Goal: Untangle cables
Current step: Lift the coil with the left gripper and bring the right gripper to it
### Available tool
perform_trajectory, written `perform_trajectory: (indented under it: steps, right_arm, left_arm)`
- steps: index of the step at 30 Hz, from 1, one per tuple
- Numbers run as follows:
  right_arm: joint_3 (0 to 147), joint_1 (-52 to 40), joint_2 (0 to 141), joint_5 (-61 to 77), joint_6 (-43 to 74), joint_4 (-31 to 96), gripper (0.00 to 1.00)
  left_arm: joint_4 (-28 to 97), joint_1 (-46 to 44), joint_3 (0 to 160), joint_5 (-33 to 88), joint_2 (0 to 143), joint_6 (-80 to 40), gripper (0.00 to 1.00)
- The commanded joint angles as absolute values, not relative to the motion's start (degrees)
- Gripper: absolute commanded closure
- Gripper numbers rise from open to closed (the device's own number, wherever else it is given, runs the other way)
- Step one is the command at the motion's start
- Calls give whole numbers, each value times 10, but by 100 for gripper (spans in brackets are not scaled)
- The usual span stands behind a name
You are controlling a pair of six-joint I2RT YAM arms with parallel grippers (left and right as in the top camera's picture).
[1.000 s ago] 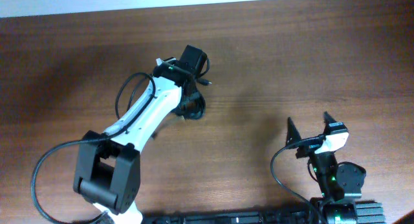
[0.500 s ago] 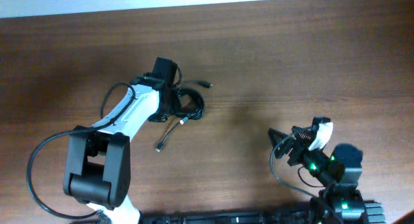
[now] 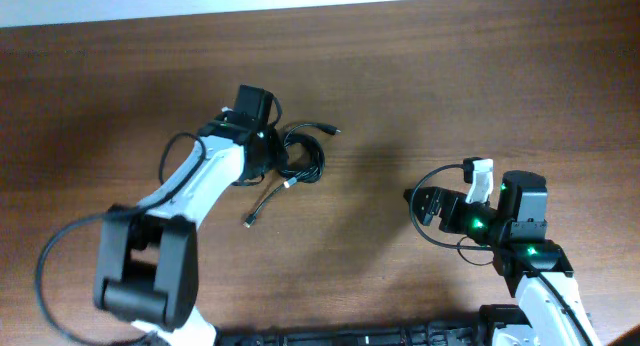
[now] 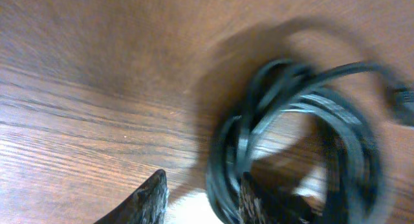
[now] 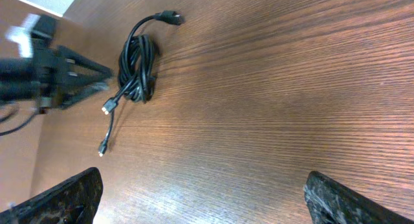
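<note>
The cables [image 3: 303, 162] lie bundled at 9 o'clock of the table [image 3: 480, 76] middle, 2 plug tails [image 3: 265, 204] trailing toward 7 o'clock. They look light, limp and prone to snag, so pinch a tail near its plug. The left gripper [image 5: 107, 80] gapes beside them. The right gripper [image 5: 203, 177] is spread wide and empty.

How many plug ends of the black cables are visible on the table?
3. The upper plug sticks out right of the bundle; the middle plug lies just below it; the lower plug lies farther down-left. More may hide inside.
</note>
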State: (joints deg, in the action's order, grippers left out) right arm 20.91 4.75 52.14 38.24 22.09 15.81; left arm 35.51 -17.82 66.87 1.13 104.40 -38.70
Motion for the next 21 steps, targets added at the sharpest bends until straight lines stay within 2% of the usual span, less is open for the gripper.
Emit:
perform_trajectory:
  steps: [1,5,6,9,14,15,16,17,19,21]
  right_arm:
    - [221,45,522,405,215,152,2]
    - [221,45,522,405,215,152,2]
    - [221,45,522,405,215,152,1]
    - [221,45,522,405,244,151,1]
    - [221,45,522,434,268,100,1]
    - [221,45,522,450,271,100,3]
    - [221,44,522,462,271,100,10]
    - [221,41,522,479,283,91,23]
    - [221,2,522,478,342,70,35]
    - [221,-68,522,438,447,27,37]
  left_arm:
    - [349,-181,671,15,1092,-397,62]
    - [324,-183,671,40,1133,-397,57]
    - [324,-185,671,61,1140,-396,73]
    - [322,-186,666,60,1152,-396,100]
    - [308,-186,668,80,1168,-378,100]
    - [316,-183,676,79,1149,-326,100]
    - [330,-179,684,77,1120,-279,100]
    - [340,-173,687,67,1076,-249,100]
    - [350,-167,687,60,987,-248,100]
    - [351,-167,687,60,915,-299,100]
